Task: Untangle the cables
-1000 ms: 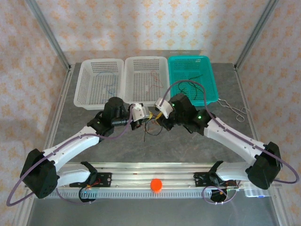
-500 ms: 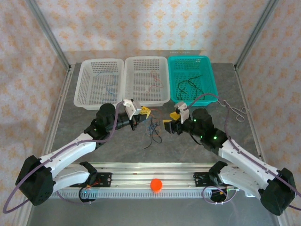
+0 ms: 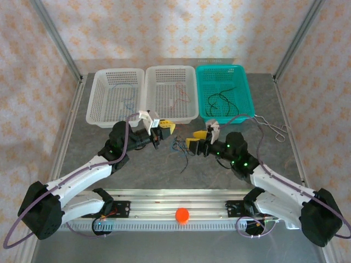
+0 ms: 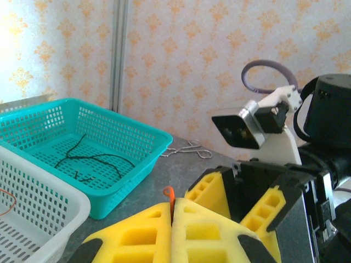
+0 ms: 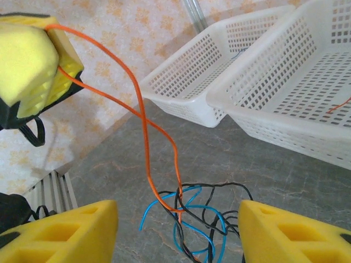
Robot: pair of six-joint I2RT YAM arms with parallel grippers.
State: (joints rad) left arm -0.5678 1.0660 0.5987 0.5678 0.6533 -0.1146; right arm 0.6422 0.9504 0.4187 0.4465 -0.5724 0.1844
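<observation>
cables [image 3: 180, 147]: thin, limp black, blue and orange wires are lying knotted on the grey marbled table [image 3: 159, 172], at 6 o'clock from the perforated white basket [image 3: 170, 119] | orange wire [image 5: 143, 118]: is climbing from the knot toward 11 o'clock, crossing itself once | left gripper [image 3: 168, 129]: yellow foam pads are pinching closed on the orange wire's end | right gripper [image 3: 196, 139]: jaws are gaping wide, facing the knot from 3 o'clock

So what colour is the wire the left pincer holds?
Orange. The wire shows best in the right wrist view, hanging from the left pincer to the tangle.

Bright even lighting, soft shadows, sharp frames, glare top-left in left wrist view
</observation>
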